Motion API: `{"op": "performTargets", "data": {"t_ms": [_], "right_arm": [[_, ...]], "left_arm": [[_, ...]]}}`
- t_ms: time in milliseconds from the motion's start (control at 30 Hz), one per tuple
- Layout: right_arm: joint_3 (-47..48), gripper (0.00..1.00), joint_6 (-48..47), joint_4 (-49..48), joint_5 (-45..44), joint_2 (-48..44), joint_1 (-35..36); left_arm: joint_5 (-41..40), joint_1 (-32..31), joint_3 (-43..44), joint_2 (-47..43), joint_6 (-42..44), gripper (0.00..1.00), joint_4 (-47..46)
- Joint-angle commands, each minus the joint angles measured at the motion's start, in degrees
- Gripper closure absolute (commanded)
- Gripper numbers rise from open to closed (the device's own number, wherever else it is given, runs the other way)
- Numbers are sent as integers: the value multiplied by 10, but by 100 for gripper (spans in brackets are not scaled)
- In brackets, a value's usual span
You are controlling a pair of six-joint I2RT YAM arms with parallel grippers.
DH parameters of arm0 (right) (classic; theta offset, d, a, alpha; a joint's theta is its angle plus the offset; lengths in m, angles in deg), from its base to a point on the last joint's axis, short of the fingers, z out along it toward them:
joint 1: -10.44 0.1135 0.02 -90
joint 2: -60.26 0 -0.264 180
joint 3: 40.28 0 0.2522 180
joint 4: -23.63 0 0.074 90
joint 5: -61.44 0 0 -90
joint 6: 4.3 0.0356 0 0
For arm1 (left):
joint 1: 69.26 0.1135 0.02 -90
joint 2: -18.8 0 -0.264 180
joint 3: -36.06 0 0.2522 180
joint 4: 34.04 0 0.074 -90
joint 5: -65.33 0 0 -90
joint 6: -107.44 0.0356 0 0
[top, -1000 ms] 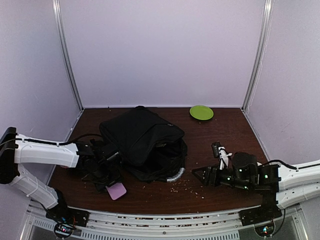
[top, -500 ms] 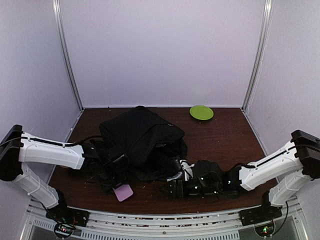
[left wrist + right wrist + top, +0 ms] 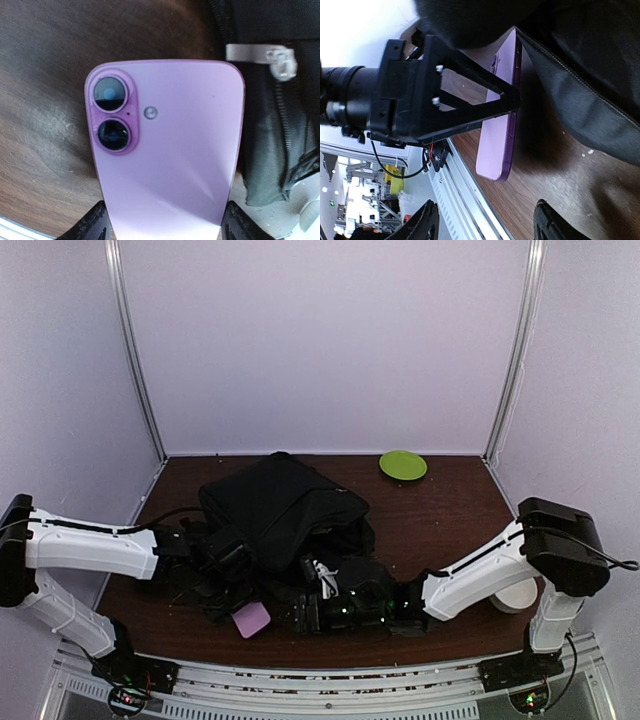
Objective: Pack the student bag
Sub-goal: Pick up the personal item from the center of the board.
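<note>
At the near-left foot of the black backpack (image 3: 280, 505), slumped centre-left, the left gripper (image 3: 165, 229) clamps a purple smartphone (image 3: 170, 145). Right gripper (image 3: 485, 224) hovers alongside, 2 fingers (image 3: 421, 223) spread, empty. Insertion step, I'd say; next needs the mouth held wide.

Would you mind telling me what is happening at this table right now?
The left gripper is clamped on the edges of a flat lilac smartphone, holding it just in front of the large black fabric backpack. The right gripper, open and empty, reaches across low over the brown wooden table towards that phone. The phone is not yet in the bag. A round green plate sits at the back.
</note>
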Motion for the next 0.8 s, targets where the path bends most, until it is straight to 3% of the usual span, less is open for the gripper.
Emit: {"op": "performTargets", "data": {"t_ms": [0,333,767], "right_arm": [[29,36,56,-44,16,36,3],[57,38,83,-61,14,81,3],[89,51,101,-105,10,125,0]], "left_arm": [[-22,-2,2,-30,-16,46,-17],[-27,-3,7,-50,-15,45,-12],[-28,-4,2,-67,-19,45,-12]]}}
